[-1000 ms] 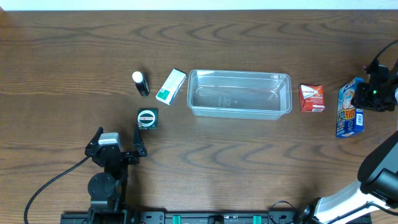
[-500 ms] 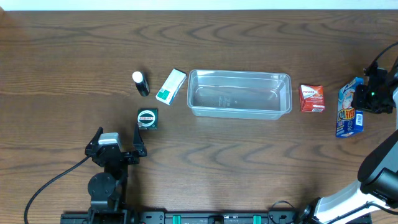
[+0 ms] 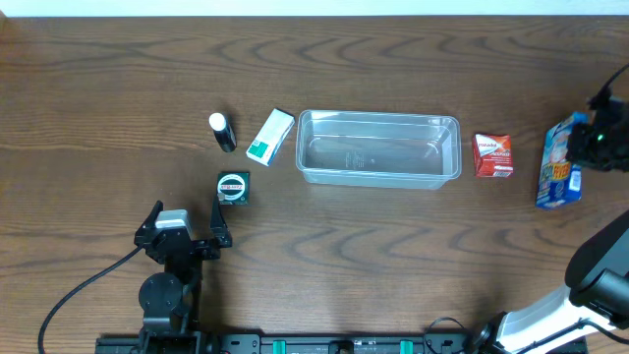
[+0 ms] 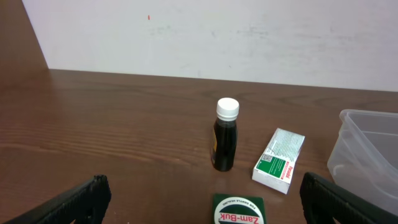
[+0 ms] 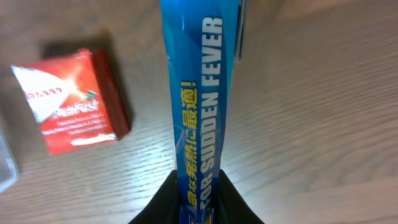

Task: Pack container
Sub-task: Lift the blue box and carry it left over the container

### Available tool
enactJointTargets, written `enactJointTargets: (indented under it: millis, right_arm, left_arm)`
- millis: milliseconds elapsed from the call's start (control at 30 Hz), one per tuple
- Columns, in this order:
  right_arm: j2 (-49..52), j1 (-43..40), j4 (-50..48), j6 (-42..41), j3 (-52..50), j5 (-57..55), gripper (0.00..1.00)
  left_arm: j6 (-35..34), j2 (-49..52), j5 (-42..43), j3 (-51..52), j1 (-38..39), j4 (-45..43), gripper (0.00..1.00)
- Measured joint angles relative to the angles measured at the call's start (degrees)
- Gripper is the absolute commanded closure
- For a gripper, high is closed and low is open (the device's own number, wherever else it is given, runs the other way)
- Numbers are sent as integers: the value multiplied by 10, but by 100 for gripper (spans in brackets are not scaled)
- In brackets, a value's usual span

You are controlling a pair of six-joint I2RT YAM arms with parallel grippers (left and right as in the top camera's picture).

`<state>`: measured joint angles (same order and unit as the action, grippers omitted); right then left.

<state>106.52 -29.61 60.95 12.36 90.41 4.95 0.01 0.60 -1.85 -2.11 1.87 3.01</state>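
Observation:
The clear plastic container (image 3: 378, 148) sits empty at mid-table; its corner shows in the left wrist view (image 4: 368, 149). My right gripper (image 3: 596, 141) at the far right is shut on a blue box (image 3: 559, 163), seen edge-on between the fingers in the right wrist view (image 5: 200, 112) and lifted off the wood. A red box (image 3: 492, 155) lies right of the container (image 5: 71, 101). My left gripper (image 3: 187, 231) is open and empty at the front left (image 4: 199, 202), just short of a green Zam-Buk tin (image 3: 232, 187) (image 4: 239, 211).
A dark bottle with a white cap (image 3: 222, 131) (image 4: 225, 135) and a white-and-green box (image 3: 269, 136) (image 4: 279, 160) stand left of the container. The table's far edge meets a white wall.
My right gripper has lifted the blue box and shifted it slightly right; the box now sits more slanted in the overhead view. The left arm has not moved.

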Motion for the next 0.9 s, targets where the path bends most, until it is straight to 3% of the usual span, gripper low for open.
enactJointTargets:
  millis: [233, 567, 733, 900]
  right_arm:
    - [0, 59, 77, 35, 131, 30, 81]
    - [0, 277, 156, 157, 296, 60, 78]
    - [0, 377, 188, 222, 324, 62, 89]
    - [0, 436, 207, 259, 322, 36, 87]
  left_arm:
    - [0, 0, 0, 0, 0, 0, 2]
    - [0, 0, 0, 0, 0, 0, 2]
    - [0, 0, 0, 0, 0, 0, 2]
    - [0, 0, 0, 0, 0, 0, 2]
